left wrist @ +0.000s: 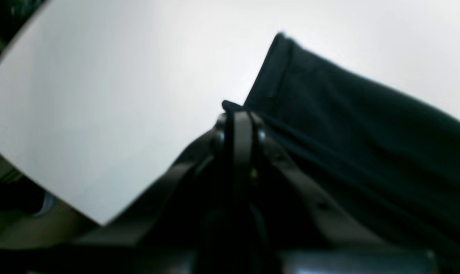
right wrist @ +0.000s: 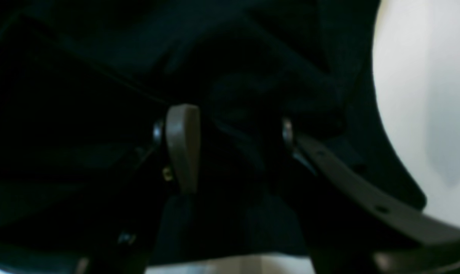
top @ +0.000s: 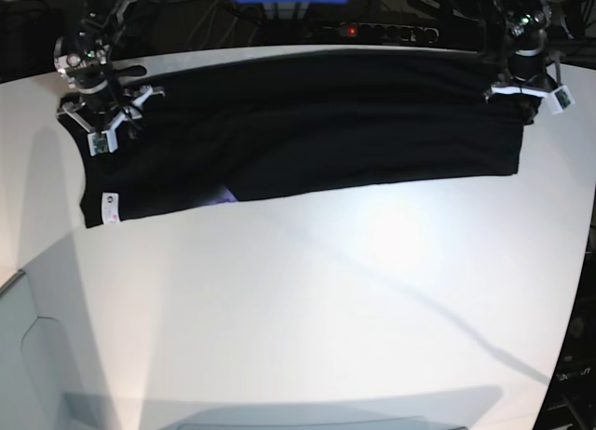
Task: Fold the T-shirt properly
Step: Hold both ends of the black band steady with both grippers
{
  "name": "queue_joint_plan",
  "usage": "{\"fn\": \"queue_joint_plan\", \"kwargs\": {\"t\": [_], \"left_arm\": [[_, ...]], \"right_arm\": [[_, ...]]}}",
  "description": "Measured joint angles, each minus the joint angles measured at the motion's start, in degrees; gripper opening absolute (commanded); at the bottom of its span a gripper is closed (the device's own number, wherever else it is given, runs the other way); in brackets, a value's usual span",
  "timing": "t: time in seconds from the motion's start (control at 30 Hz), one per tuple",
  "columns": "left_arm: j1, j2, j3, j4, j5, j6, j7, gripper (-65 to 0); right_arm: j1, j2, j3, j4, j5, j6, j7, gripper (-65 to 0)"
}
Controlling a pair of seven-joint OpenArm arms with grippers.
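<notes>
The table (top: 307, 300) lies bare across its near half, giving unobstructed passage. The T-shirt (top: 307, 132) spans the far strip, with cables and equipment (top: 372, 28) crowding just beyond the far edge.

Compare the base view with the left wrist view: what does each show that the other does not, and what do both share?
Only the base view shows the whole T-shirt stretched across the table, its white tag, and the open right pincer. Only the left wrist view shows the left pincer shut on a pinch of black cloth. Both show black shirt on white table.
</notes>
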Motion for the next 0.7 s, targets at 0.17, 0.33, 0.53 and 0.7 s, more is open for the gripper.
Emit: {"fn": "queue_joint_plan", "kwargs": {"t": [0.17,0.33,0.53,0.7], "left_arm": [[0.52,1.97,0.15,4.72,0.46,0.2,0.2,-65.0],[0.42,2.23,0.22,4.13,0.39,0.2,0.39,-65.0],[0.26,-0.35,0.2,-2.01,0.11,0.15,0.85,-64.2],[0.37,-0.57,0.2,-2.8,-0.02,0.2,0.44,-44.4]], "right_arm": [[-0.02,-0.13,0.0,-0.02,0.02,0.0,0.04,-38.0],[0.0,-0.13,0.0,-0.04,0.0,0.0,0.07,-38.0],[-0.02,-0.13,0.0,-0.07,0.02,0.0,0.17,-38.0],[0.0,-0.13,0.0,-0.09,0.0,0.0,0.17,-38.0]]}}
